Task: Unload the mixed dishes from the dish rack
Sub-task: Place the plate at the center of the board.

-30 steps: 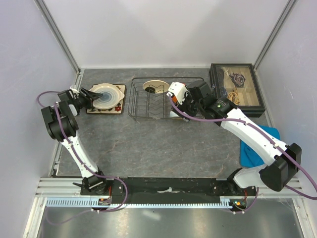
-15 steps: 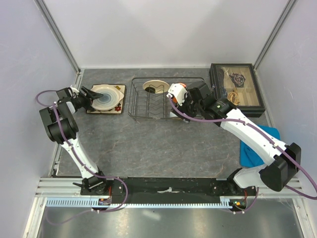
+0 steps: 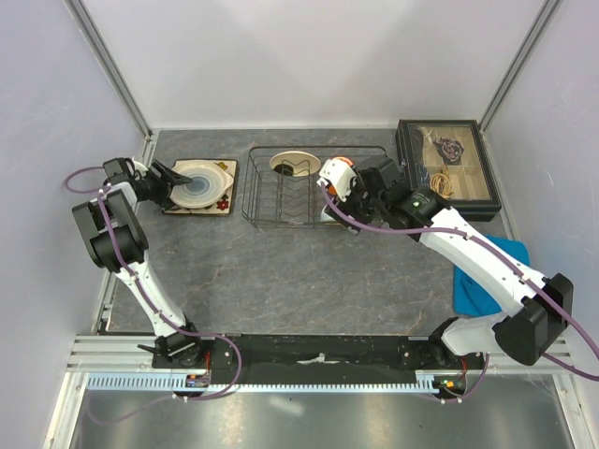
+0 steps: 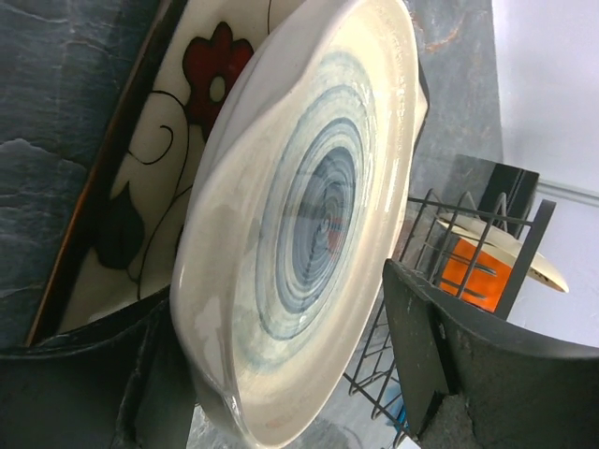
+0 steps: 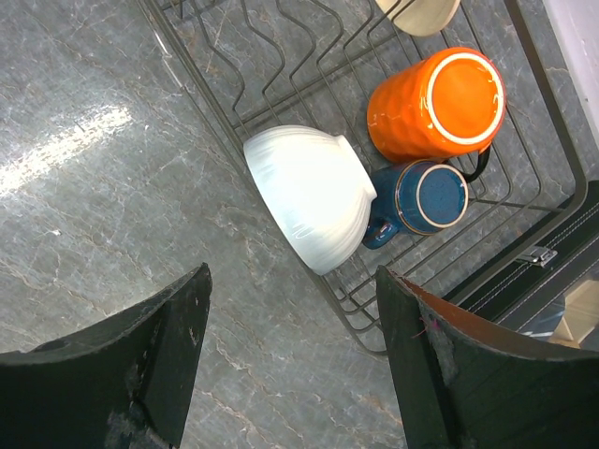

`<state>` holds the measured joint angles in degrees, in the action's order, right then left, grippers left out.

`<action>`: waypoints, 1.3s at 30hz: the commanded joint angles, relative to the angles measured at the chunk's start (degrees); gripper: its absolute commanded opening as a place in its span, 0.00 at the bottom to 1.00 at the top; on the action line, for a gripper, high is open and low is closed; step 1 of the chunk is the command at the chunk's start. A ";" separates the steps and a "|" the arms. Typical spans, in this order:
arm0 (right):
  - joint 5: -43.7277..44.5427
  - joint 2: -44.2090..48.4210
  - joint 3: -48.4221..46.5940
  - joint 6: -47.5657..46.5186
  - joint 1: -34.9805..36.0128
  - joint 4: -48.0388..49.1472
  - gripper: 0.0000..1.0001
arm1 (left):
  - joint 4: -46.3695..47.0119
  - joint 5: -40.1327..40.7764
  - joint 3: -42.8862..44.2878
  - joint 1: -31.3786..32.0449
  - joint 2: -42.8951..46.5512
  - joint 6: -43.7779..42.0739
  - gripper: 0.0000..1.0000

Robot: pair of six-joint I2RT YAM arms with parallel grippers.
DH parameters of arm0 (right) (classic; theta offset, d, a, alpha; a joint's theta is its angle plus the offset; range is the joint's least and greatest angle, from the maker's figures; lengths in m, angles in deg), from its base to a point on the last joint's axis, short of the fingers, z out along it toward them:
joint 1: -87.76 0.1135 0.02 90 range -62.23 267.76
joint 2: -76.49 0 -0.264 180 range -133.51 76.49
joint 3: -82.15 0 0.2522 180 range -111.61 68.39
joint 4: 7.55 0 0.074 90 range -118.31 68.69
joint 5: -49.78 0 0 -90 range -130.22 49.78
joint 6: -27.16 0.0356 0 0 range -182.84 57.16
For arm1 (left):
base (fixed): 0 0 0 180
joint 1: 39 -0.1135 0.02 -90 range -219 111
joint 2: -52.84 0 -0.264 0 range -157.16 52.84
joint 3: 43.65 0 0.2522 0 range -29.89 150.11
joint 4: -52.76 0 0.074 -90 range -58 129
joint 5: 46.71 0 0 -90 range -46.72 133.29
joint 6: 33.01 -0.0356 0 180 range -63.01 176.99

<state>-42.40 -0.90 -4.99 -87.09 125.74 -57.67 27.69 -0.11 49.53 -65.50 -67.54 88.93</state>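
**Two Plates Out, White Bowl Likely Next**

From above, the round pale plate (image 3: 201, 181) lies stacked on the square cream plate (image 3: 223, 201), left of the dish rack (image 3: 295, 204). The left gripper (image 3: 173, 184) is at the plate's rim.

The left wrist view shows its jaws spread either side of that rim, clamping nothing.

At the right wrist, the right gripper (image 5: 292, 281) hovers with jaws wide and empty over the white bowl (image 5: 309, 192). The bowl is tipped against the dark blue mug (image 5: 426, 198), beside the orange cup (image 5: 435, 103) (all racked).
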 commanded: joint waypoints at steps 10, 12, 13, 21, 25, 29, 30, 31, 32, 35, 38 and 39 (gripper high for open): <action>-0.73 1.53 0.79 -0.18 -0.18 1.91 0.79 | -5.65 4.02 6.10 -1.36 4.54 -6.81 0.78; -0.81 1.53 0.88 -0.10 -0.18 1.91 0.79 | -6.26 4.20 6.54 -1.62 4.36 -7.07 0.78; -0.99 1.45 0.96 -0.10 -0.27 1.91 0.79 | -6.44 4.20 6.63 -1.71 4.19 -7.16 0.79; -1.17 1.45 0.96 -0.10 -0.18 1.91 0.79 | -9.08 4.29 8.73 -1.98 4.18 -8.12 0.79; -1.25 1.53 1.05 -0.10 -0.18 1.73 0.79 | -10.57 4.55 9.44 -2.06 4.36 -8.65 0.79; -1.25 1.62 0.88 -0.10 -0.18 1.73 0.79 | -11.71 4.46 10.32 -2.33 4.10 -9.09 0.79; -1.25 1.71 0.96 -0.10 -0.18 1.73 0.79 | -11.98 4.46 10.41 -2.41 3.92 -9.18 0.79; -1.34 1.80 0.96 -0.10 -0.18 1.56 0.79 | -12.15 4.29 10.49 -2.41 3.92 -9.35 0.79; -1.25 1.89 0.96 -0.10 -0.18 1.55 0.79 | -12.24 4.63 10.23 -2.33 3.84 -9.53 0.79; -1.25 2.15 1.05 -0.10 -0.18 1.38 0.79 | -12.50 4.73 9.79 -2.59 3.57 -10.15 0.79; -1.25 2.15 1.14 -0.18 -0.18 1.29 0.79 | -12.86 4.64 9.70 -2.85 3.31 -10.67 0.79; -1.25 2.15 1.05 -0.27 -0.18 1.29 0.79 | -13.12 4.64 9.79 -2.94 3.22 -10.85 0.79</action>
<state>-42.99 -0.57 -4.14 -87.09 125.74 -57.34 12.81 2.90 56.06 -65.98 -67.52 81.11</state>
